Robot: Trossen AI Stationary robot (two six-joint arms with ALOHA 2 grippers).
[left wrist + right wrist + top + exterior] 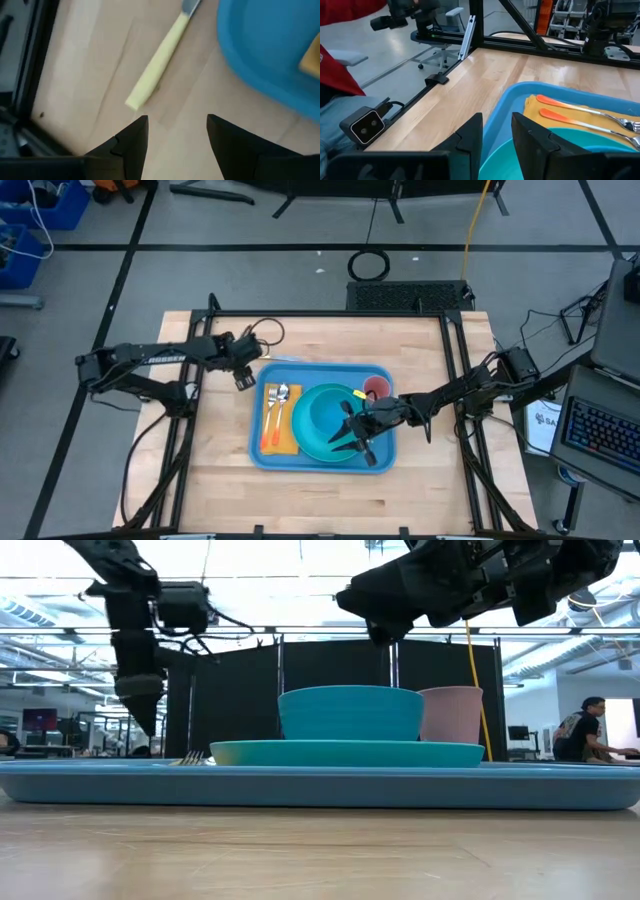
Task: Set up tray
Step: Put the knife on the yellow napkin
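**Both pincers released, tray loaded on the table**

The left gripper point(177, 120) is released. Its two dark fingers point(135, 140) stand apart with only bare wood between them. Just ahead of the fingertips a yellow-handled knife point(155, 65) lies flat on the wooden table point(90, 75), touching neither finger. Beyond the knife and to one side is a rounded corner of the tray point(265, 50), with a sliver of the yellow-orange napkin point(311, 57) inside it. From above, this gripper point(243, 380) hangs outside the tray, near its far left corner.

The right gripper point(497, 122) is also released, and there is nothing in the gap between its fingers. Closest beneath it is the teal plate point(520, 160). Past the plate comes the tray's raised rim point(505, 100). Farther on is the napkin point(580, 112), with two orange-handled utensils point(555, 103) lying on it side by side. Beyond the tray the bare table runs out to a black frame.

From above, the right gripper point(348, 438) hovers over the plate point(310, 448), inside the tray point(258, 452). The tray sits flat near the middle of the table.

At table height, this gripper point(385, 635) is above the teal bowl point(350, 712) and clear of it. The bowl stands on the plate point(345, 752), a pink cup point(452, 712) stands upright just beside the bowl, and all of these rest in the tray point(300, 785). Far behind, a person point(590, 730) sits in the room.
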